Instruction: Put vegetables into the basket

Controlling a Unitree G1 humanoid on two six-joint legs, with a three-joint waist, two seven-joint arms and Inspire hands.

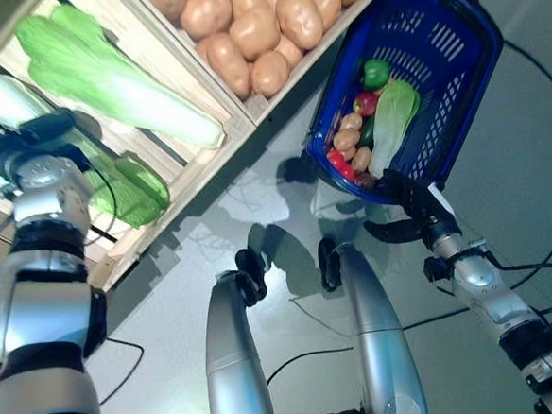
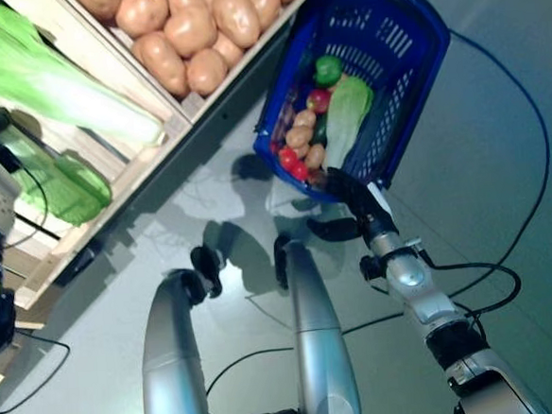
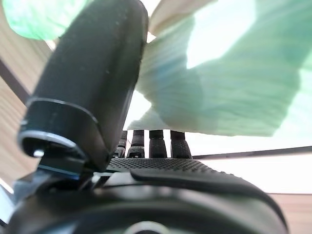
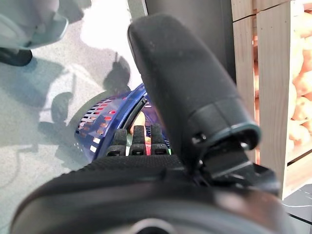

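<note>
The blue basket [image 1: 472, 25] stands on the floor by the wooden stand. In it lie a napa cabbage [image 1: 393, 121], a green pepper [image 1: 376, 72], a red round vegetable [image 1: 365, 103], small potatoes [image 1: 349, 132] and red ones [image 1: 338, 162] near the front rim. My right hand [image 1: 410, 199] is at the basket's near rim with straight fingers, open and empty; its fingers [image 4: 139, 139] reach over the rim [image 4: 105, 109]. My left hand [image 1: 41, 130] is up in the stand's lower shelf, open, with its fingers [image 3: 158, 144] right against a pale green leafy cabbage [image 3: 219, 87].
The wooden stand [image 1: 217, 154] runs slanted across the upper left, with crates above and a shelf below. Grey floor [image 1: 257, 204] lies between the stand and the basket. My own foot [image 4: 24, 29] shows on the floor in the right wrist view.
</note>
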